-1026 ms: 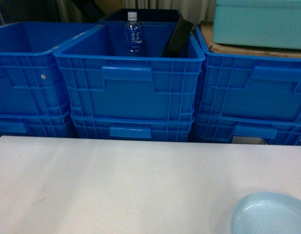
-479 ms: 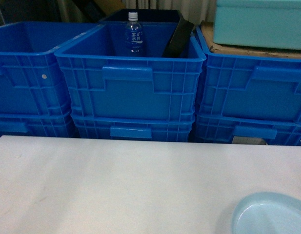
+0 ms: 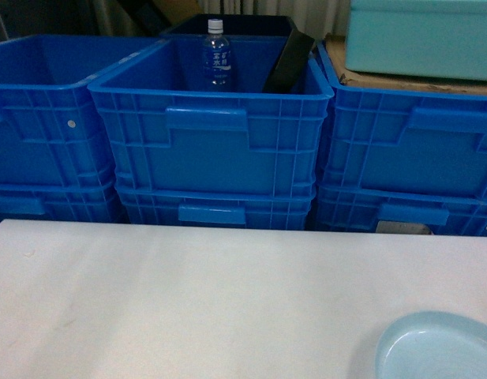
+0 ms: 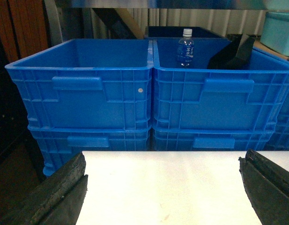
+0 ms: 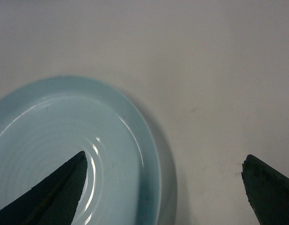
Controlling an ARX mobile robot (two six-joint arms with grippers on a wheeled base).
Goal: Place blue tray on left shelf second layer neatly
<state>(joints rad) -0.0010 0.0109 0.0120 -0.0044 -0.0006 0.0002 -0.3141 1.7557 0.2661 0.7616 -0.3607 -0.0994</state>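
Deep blue trays stand in two-high stacks beyond the white table: one stack on the left, one in the middle, one on the right. The left wrist view shows the left and middle top trays. Of the left shelf nothing shows. My left gripper hangs open over the table, facing the trays, with nothing in it. My right gripper is open above a plate's rim. Neither gripper shows in the head view.
The middle top tray holds a water bottle and a leaning black object. A pale blue plate lies at the table's near right corner. A turquoise box rests on cardboard over the right stack.
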